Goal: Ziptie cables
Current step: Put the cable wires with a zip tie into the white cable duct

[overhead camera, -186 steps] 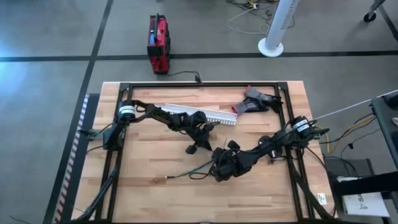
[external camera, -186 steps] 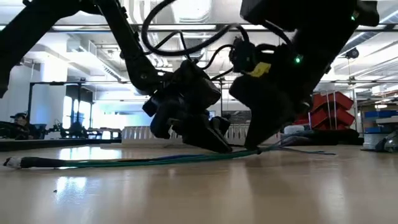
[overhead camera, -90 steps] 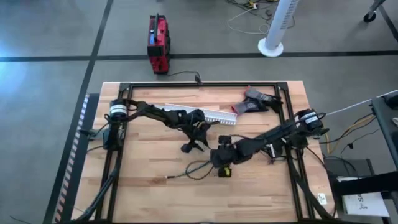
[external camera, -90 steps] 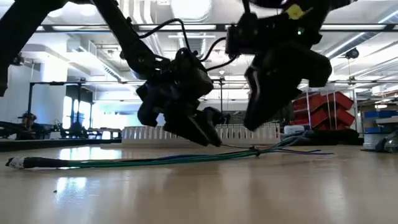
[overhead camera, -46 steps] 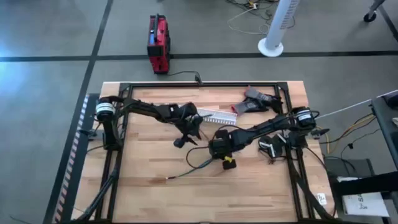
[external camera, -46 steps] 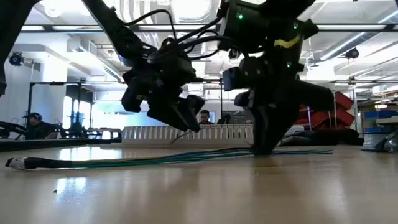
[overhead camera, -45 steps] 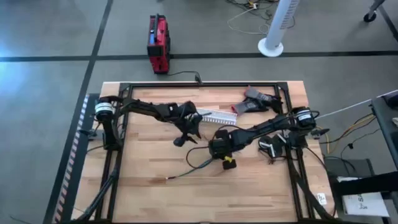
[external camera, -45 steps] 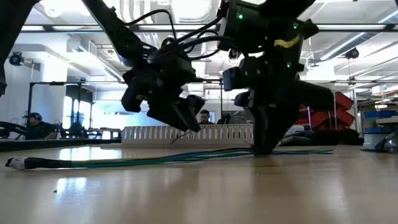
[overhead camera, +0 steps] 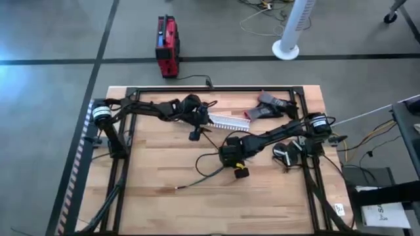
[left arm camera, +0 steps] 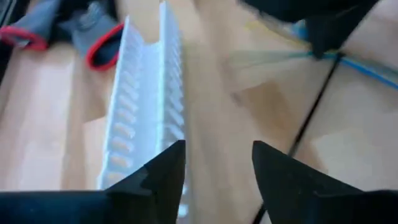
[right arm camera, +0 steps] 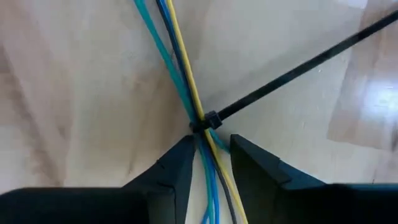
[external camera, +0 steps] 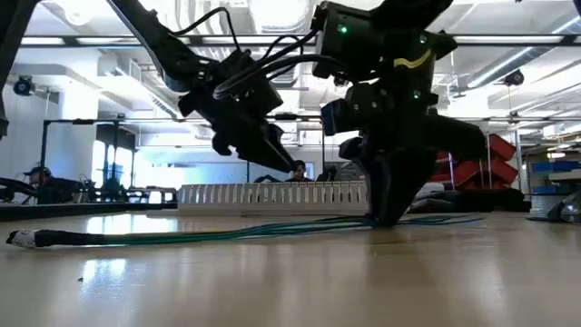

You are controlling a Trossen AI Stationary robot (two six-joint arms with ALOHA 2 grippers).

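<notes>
The cables (right arm camera: 186,93) are laid on the desk (overhead camera: 157,170) near its middle, cinched by the ziptie (right arm camera: 292,67), whose tail is pointed toward 2 o'clock in the right wrist view. The right gripper (right arm camera: 208,155) is set directly over the tied spot, its fingers slightly apart and straddling the cables. The left gripper (left arm camera: 214,165) is held apart and empty near the white channel (overhead camera: 226,121), at 11 o'clock of the bundle
</notes>
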